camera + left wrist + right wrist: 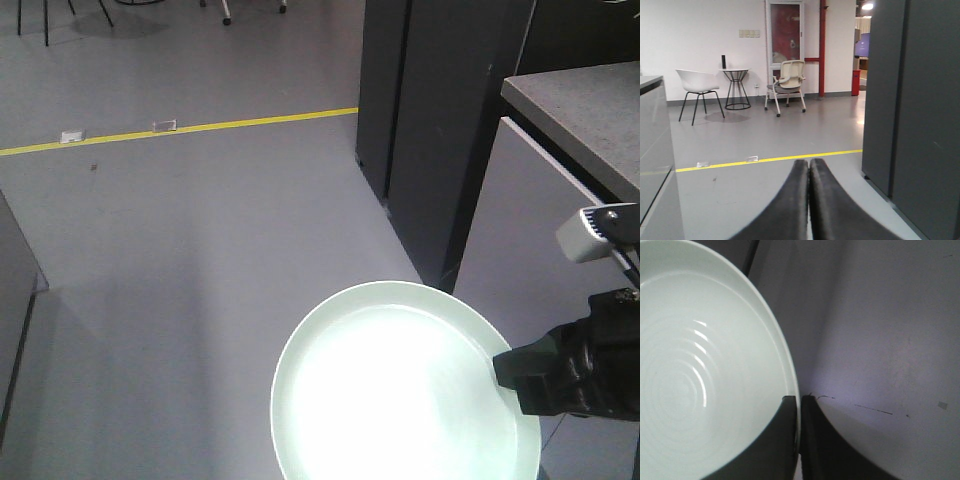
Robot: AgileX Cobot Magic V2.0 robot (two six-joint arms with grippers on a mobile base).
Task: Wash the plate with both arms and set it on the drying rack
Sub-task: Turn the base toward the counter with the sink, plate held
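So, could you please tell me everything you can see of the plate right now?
The plate is round, pale mint-green and glossy, with a low raised rim and faint concentric rings toward its centre. It looks like glazed ceramic. It is empty, and glare whitens its middle. It is held in the air, face up, above the grey floor. Only the right gripper touches it, pinching the rim with one finger on each face.
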